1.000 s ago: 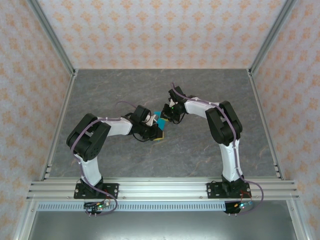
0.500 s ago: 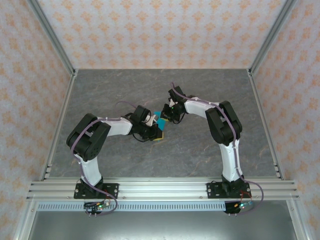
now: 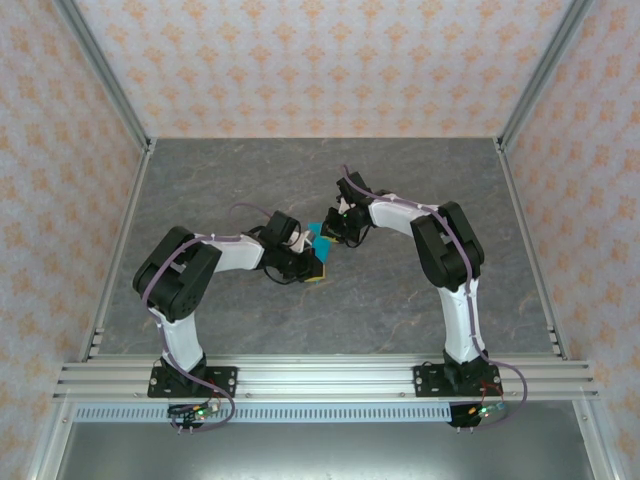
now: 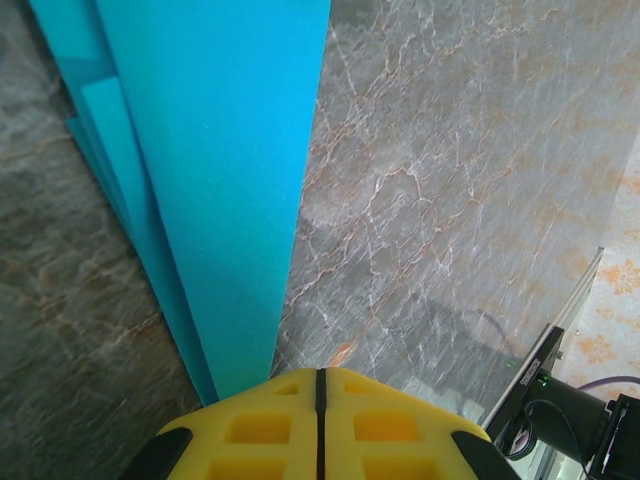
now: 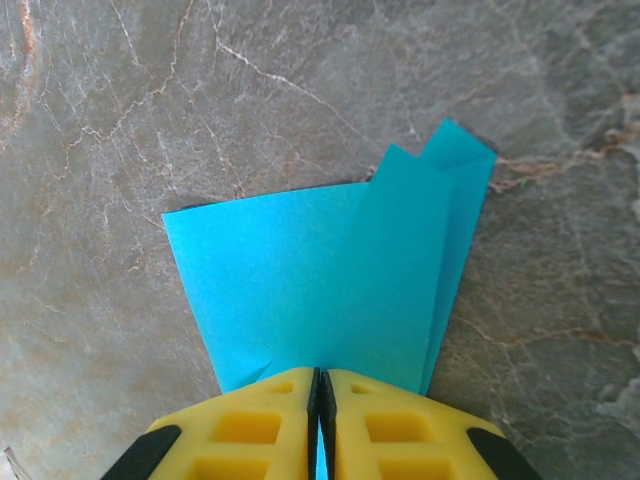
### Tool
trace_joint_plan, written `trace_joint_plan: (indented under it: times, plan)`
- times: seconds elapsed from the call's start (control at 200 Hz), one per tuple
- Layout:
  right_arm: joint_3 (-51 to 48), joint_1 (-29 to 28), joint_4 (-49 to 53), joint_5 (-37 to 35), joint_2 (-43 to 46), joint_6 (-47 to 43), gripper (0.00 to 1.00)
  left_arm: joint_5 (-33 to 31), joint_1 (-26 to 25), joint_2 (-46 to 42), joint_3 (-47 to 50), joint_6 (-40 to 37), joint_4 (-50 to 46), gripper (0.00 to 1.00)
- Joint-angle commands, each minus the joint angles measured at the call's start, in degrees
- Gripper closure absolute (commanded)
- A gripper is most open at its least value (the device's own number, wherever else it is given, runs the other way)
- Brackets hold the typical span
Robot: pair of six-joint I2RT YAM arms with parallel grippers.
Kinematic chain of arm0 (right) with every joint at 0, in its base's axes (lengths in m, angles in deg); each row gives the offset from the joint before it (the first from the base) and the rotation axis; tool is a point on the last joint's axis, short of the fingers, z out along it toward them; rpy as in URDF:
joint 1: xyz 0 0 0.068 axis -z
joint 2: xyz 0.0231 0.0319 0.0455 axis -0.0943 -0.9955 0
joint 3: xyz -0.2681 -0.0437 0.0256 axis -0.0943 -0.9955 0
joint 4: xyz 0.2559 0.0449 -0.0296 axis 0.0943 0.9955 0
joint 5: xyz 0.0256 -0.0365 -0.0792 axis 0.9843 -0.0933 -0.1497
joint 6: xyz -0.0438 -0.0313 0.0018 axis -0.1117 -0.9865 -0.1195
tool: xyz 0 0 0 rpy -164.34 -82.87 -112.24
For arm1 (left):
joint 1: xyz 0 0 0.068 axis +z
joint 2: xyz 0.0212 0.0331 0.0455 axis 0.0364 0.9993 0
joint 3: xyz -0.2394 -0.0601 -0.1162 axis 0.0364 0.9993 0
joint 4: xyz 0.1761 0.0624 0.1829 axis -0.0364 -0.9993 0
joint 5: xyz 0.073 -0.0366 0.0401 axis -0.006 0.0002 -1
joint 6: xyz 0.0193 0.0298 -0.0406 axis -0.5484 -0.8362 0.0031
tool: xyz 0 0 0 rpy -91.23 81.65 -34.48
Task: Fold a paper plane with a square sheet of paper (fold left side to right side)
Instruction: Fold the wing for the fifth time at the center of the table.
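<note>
The sheet of paper [image 3: 317,238] is bright cyan and folded into a layered wedge at the middle of the table. In the right wrist view the paper [image 5: 330,280] fans out ahead of my right gripper [image 5: 318,375], whose yellow fingers are nearly shut over the paper, with cyan showing in the slit between them. In the left wrist view the paper [image 4: 210,180] runs as a long strip from the top left down under the left finger of my left gripper [image 4: 320,378], which is shut with nothing between its jaws. From above, the left gripper [image 3: 317,268] and the right gripper [image 3: 333,238] meet at the paper.
The grey marbled table [image 3: 420,180] is walled by patterned panels and metal posts. An aluminium rail [image 3: 320,375] carrying both arm bases runs along the near edge. Open tabletop lies all around the paper.
</note>
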Motion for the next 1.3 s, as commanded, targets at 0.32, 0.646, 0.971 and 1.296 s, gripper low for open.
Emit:
trace_joint_plan:
  times: [0.32, 0.646, 0.971, 1.296]
  plan:
    - [-0.84, 0.03, 7.13, -5.05, -4.3, -1.13, 0.85, 0.07, 0.59, 2.81, 0.17, -1.46, -1.18, 0.94]
    - [-0.41, 0.03, 7.65, -5.4, -4.48, -1.02, 0.85, -0.28, 0.61, 1.27, 1.07, -4.31, -5.49, 0.94]
    - [0.03, 0.03, 7.76, -5.34, -5.09, -0.89, 0.85, 1.64, 0.54, -0.08, 4.02, -5.51, -6.72, 0.94]
    - [-0.13, 0.03, 7.74, -5.23, -5.19, -1.02, 0.85, 2.35, -0.71, -2.06, 5.69, -5.95, -6.82, 0.94]
